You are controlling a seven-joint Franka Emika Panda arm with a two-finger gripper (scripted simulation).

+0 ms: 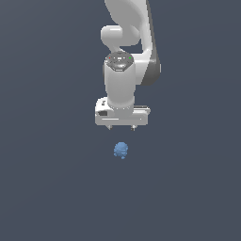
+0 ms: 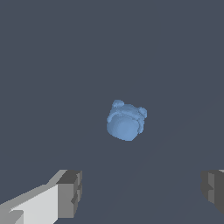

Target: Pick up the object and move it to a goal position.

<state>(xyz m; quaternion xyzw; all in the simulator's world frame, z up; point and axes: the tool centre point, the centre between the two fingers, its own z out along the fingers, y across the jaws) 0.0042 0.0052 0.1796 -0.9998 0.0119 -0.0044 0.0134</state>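
Note:
The object [image 1: 121, 150] is a small light-blue lumpy blob on the dark grey floor, near the middle of the exterior view. It also shows in the wrist view [image 2: 126, 121], between and beyond the two fingers. My gripper [image 1: 121, 127] hangs just above the object, pointing down, and is apart from it. The jaws stand wide apart and hold nothing. In the wrist view the gripper [image 2: 142, 192] shows one grey pad [image 2: 70, 194] on one side and the other pad [image 2: 214, 190] at the frame's edge.
The white arm [image 1: 123, 42] rises behind the gripper toward the top of the exterior view. A flat dark grey floor [image 1: 52, 188] lies all around the object.

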